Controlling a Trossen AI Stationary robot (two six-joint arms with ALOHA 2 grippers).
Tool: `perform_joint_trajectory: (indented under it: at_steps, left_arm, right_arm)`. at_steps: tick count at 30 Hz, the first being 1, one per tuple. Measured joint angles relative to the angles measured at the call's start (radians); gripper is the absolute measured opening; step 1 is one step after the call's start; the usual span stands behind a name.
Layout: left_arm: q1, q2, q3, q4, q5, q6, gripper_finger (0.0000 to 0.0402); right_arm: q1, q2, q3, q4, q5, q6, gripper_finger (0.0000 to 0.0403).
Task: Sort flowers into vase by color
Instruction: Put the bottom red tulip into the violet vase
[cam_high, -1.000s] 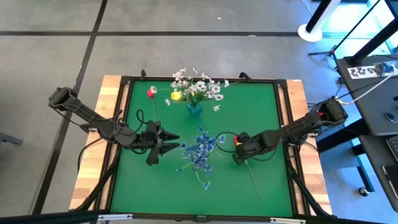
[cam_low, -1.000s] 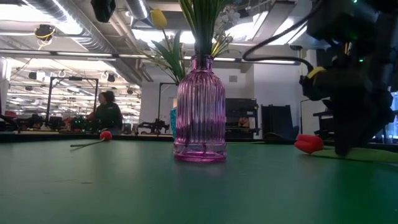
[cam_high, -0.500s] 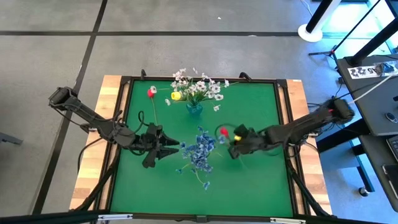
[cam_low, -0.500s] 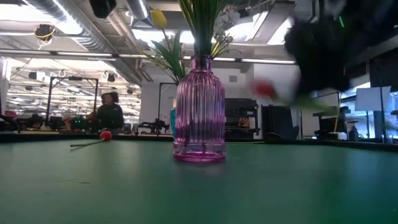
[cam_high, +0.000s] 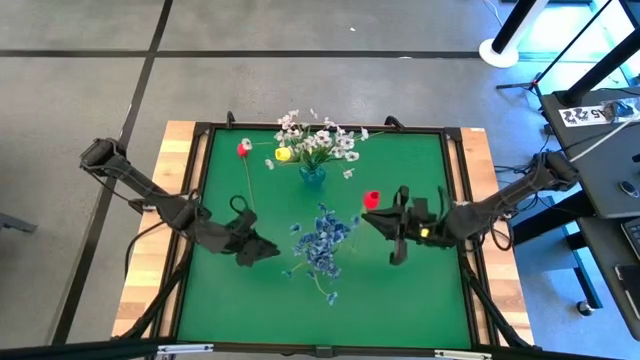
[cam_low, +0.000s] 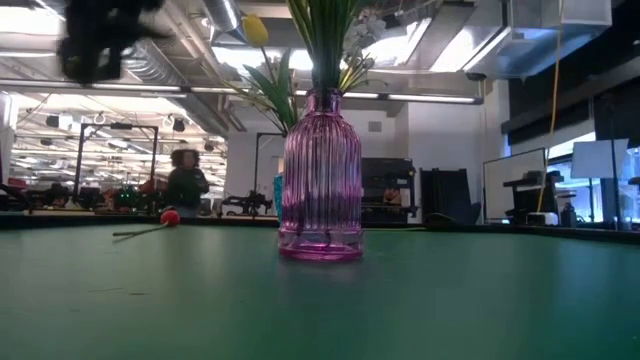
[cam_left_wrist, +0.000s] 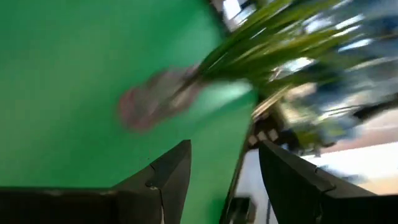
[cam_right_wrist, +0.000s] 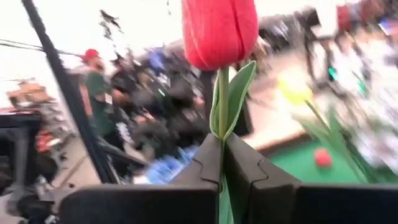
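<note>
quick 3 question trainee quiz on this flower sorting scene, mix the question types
1. True or false: the right tool is shut on the red tulip.
2. Which flowers lie mid-table between the arms? A white B blue C yellow
3. Fill in: the left tool is ____ and holds nothing.

Key: 1 true. 2 B, the blue cluster. 3 open.
</note>
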Motion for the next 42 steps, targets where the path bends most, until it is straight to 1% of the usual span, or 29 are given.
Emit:
perform_joint_trajectory:
  at_steps: [4, 6, 8, 12, 16, 19, 25, 32, 33, 36, 39, 42]
  left_arm:
    - [-0.023, 0.000, 0.000, -0.227, 0.098, -0.300, 0.0183]
    - [-0.040, 0.000, 0.000, -0.307, 0.138, -0.428, 0.0183]
    - [-0.061, 0.000, 0.000, -0.348, 0.158, -0.519, 0.0183]
    - [-0.091, 0.000, 0.000, -0.365, 0.158, -0.647, 0.0183]
    - [-0.096, 0.000, 0.000, -0.365, 0.156, -0.729, 0.0183]
    - [-0.095, 0.000, 0.000, -0.365, 0.155, -0.758, 0.0183]
    - [-0.095, 0.000, 0.000, -0.365, 0.112, -0.762, 0.0183]
    - [-0.087, 0.000, 0.000, -0.396, 0.077, -0.751, 0.0183]
    - [-0.084, 0.000, 0.000, -0.395, 0.070, -0.731, 0.0183]
    - [-0.074, 0.000, 0.000, -0.335, 0.008, -0.603, 0.0183]
    - [-0.053, 0.021, 0.000, -0.210, -0.082, -0.405, 0.0183]
    - [-0.017, 0.092, 0.000, -0.046, -0.112, -0.163, 0.0183]
  right_arm:
    - [0.000, 0.044, 0.000, 0.211, -0.023, -0.200, 0.0004]
    - [-0.002, 0.069, 0.000, 0.301, -0.054, -0.277, 0.0004]
    - [-0.002, 0.100, 0.000, 0.372, -0.086, -0.346, 0.0003]
    - [-0.001, 0.160, 0.000, 0.490, -0.177, -0.435, 0.0003]
    - [-0.001, 0.234, 0.000, 0.565, -0.202, -0.512, 0.0003]
    - [-0.001, 0.272, 0.001, 0.596, -0.203, -0.516, 0.0003]
    - [-0.001, 0.314, 0.001, 0.604, -0.199, -0.517, 0.0003]
    - [-0.003, 0.316, 0.001, 0.629, -0.161, -0.521, 0.0003]
    - [-0.010, 0.316, 0.001, 0.626, -0.160, -0.520, 0.0003]
    - [-0.018, 0.316, 0.001, 0.626, -0.161, -0.517, 0.0003]
    - [-0.042, 0.315, 0.001, 0.641, -0.161, -0.517, 0.0003]
    - [-0.073, 0.315, 0.001, 0.638, -0.182, -0.492, 0.0003]
